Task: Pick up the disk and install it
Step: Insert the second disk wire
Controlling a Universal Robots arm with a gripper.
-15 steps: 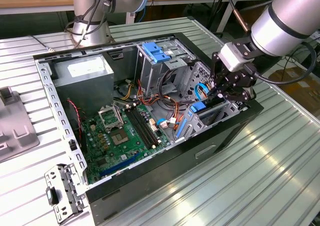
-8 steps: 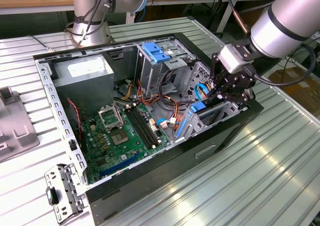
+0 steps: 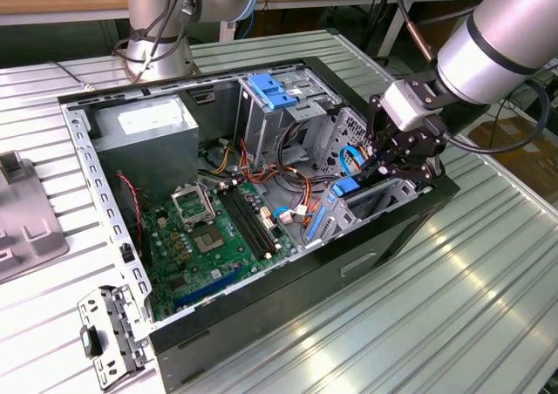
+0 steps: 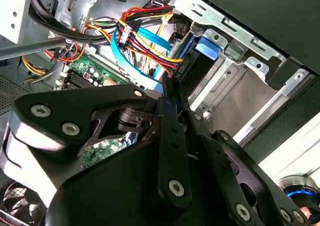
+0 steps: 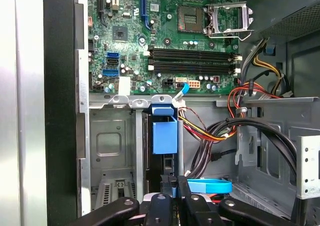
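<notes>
Position: the disk stood on edge in the metal drive cage at the front corner of the open computer case, right of centre in the exterior view. Its blue rail was uppermost and its dark body was partly down in the slot, judged not fully seated. The gripper sat directly over it, in contact. Whether the claw was clamped on the disk or released could not be determined from any view.

Risks noted:
- Jamming. The slot looked a close fit. If the disk were tilted, its rails would likely bind on the cage walls.
- Cable snag. A bundle of red, yellow and black cables and a flat blue data cable lay just beside the slot. The gripper linkage could catch them or trap one beneath the disk.
- Collision. The cage lip and the case wall stood near the gripper body, leaving little side clearance.
- False finish. Letting go too soon would probably leave the disk proud of the cage.

Surface and room: the case lay on its side on a ribbed metal table, with the motherboard exposed and a grey power supply toward the upper left. A loose metal bracket lay on the table at lower left. Wooden benches ran along the top of the frame, and a cardboard box stood at the far right
</notes>
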